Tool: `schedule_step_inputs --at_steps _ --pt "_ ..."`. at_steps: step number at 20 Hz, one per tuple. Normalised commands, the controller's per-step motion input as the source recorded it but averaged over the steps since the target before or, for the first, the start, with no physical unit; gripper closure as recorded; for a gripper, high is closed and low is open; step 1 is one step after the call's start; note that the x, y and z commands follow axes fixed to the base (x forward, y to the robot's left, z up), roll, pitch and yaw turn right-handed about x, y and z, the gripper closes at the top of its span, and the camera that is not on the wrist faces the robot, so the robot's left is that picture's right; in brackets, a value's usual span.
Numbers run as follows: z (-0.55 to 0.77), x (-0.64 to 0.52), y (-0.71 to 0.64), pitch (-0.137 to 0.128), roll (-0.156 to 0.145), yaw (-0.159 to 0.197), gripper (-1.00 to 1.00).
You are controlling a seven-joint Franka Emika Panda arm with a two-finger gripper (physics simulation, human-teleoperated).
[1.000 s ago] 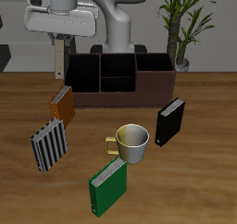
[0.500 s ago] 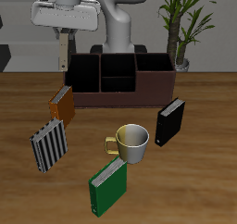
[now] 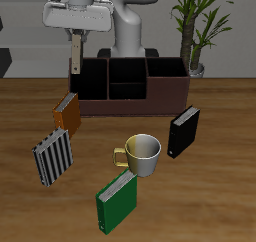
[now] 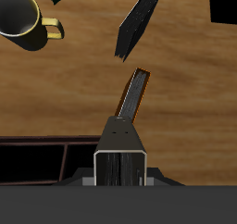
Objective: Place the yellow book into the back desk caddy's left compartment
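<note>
We see the gripper [image 3: 74, 34] clamped on the upper end of the yellow book [image 3: 74, 54], which hangs upright below the fingers, clear of the desk [image 3: 225, 186]. In the exterior view the book hangs over the outer end of the back desk caddy [image 3: 130, 86], whose large end section, the left compartment [image 3: 90, 79], is dark inside. In the wrist view the book [image 4: 121, 158] fills the space between the jaws. On the desk we note an orange-brown book [image 3: 66, 113] just before the caddy's end, a black-and-white striped book [image 3: 53, 157] nearer the front edge, a mug [image 3: 141, 154] near the middle, a green book [image 3: 116, 202] close to the front edge, and a black book [image 3: 184, 131] beside the mug. A potted plant [image 3: 195, 21] stands behind the caddy.
</note>
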Motion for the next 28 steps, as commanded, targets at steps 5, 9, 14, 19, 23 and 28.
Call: schedule_step_inputs --at_steps 5,9,14,19,23,28 --pt "0.0 -0.19 0.07 -0.01 0.002 -0.004 1.0" --pt "-0.12 -0.4 0.09 -0.005 0.016 -0.006 1.0" --pt "-0.07 -0.29 0.16 -0.016 0.032 0.036 1.0" --pt "-0.06 -0.14 0.06 0.005 0.023 0.002 1.0" --pt "-0.08 -0.05 -0.02 -0.002 0.009 0.006 1.0" --pt "-0.21 0.06 -0.11 0.034 -0.027 -0.02 1.0"
